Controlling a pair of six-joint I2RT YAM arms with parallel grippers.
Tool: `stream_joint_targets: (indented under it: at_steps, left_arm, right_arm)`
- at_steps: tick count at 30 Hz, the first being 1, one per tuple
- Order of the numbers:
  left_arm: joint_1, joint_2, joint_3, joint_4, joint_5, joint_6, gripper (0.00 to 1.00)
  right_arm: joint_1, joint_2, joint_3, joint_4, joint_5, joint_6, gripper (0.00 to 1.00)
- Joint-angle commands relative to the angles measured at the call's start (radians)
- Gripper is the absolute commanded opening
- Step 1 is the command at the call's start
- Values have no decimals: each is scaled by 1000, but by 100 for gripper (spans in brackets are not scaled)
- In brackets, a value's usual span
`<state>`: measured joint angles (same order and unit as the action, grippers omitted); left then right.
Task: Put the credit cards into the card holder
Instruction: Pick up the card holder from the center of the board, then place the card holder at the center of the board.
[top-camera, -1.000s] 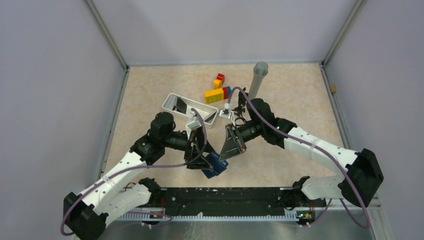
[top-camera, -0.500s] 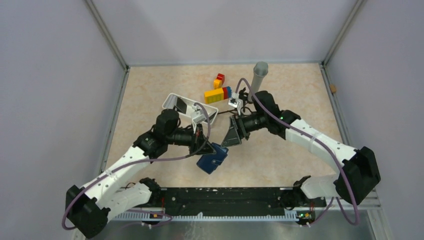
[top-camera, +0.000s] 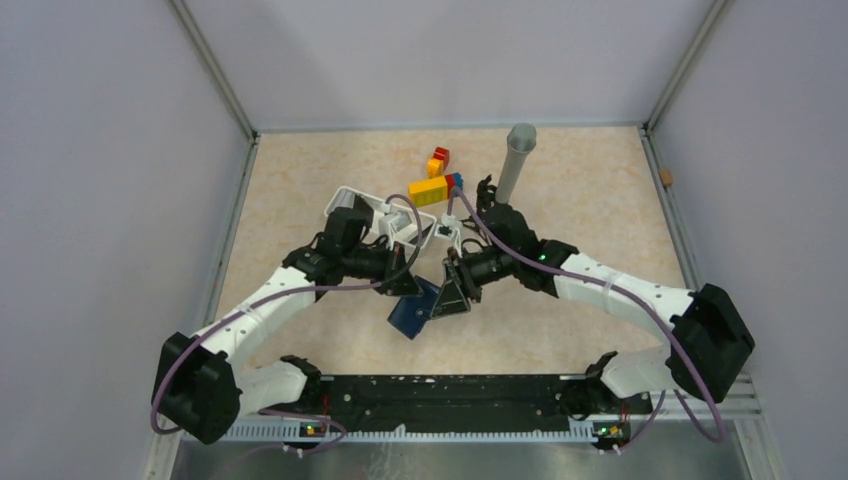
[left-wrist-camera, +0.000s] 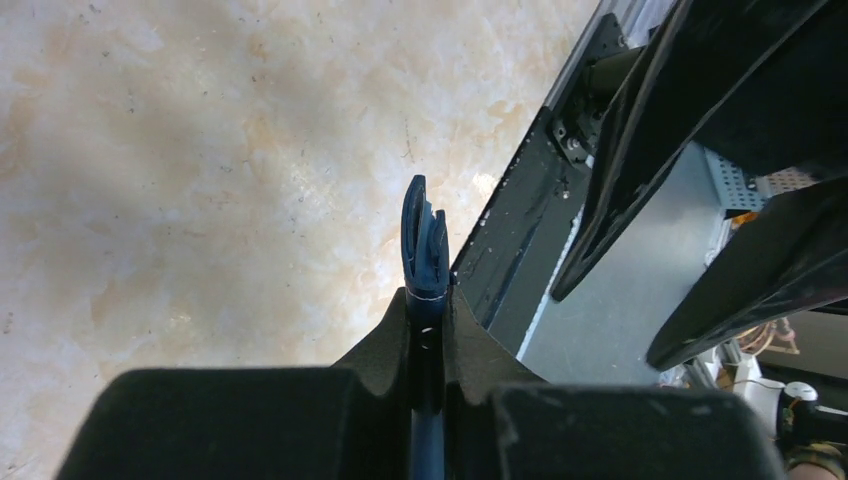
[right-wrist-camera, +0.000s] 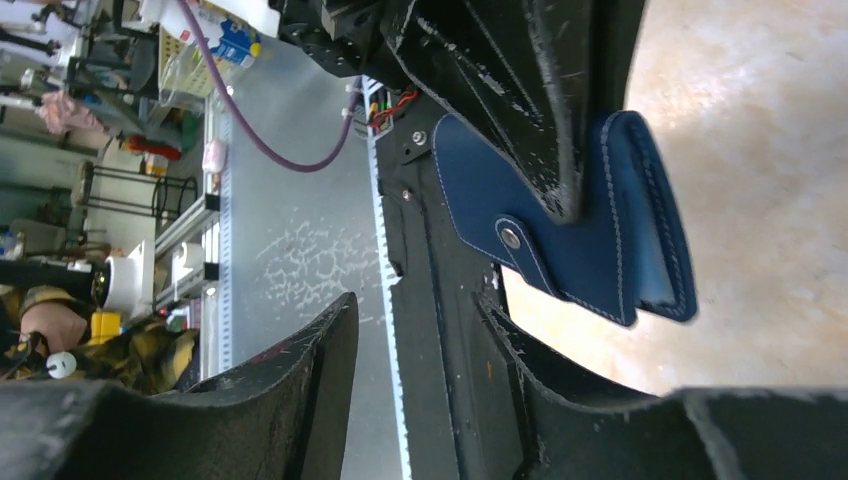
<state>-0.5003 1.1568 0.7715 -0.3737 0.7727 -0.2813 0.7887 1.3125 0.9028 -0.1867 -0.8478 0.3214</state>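
The navy-blue card holder (top-camera: 412, 310) hangs just above the table between the two arms. My left gripper (top-camera: 404, 284) is shut on its upper edge. In the left wrist view the card holder (left-wrist-camera: 424, 240) stands edge-on, pinched between the two pads of my left gripper (left-wrist-camera: 427, 300). My right gripper (top-camera: 449, 296) is right beside the holder, open. In the right wrist view the jaws of my right gripper (right-wrist-camera: 418, 312) stand apart with nothing between them, and the card holder (right-wrist-camera: 600, 240) with its snap tab is just ahead of them. The credit cards are hidden.
A white tray (top-camera: 347, 196) lies behind my left arm, mostly covered by it. Coloured blocks (top-camera: 434, 187) and a grey upright cylinder (top-camera: 517, 160) stand at the back. Grey walls close off the left, right and far sides.
My left gripper has shut on the card holder and carried it away from the near edge. My right gripper has opened, let go of it and swung back beside it.
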Motion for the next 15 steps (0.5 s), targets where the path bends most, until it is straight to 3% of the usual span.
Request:
stream_joint_targets:
  at_steps: [1, 15]
  left_arm:
    - [30, -2, 29, 67, 133, -30, 0]
    - [31, -27, 15, 111, 311, -37, 0]
  right_arm:
    - [32, 55, -20, 150, -60, -23, 43]
    - [31, 122, 45, 55, 13, -177, 50]
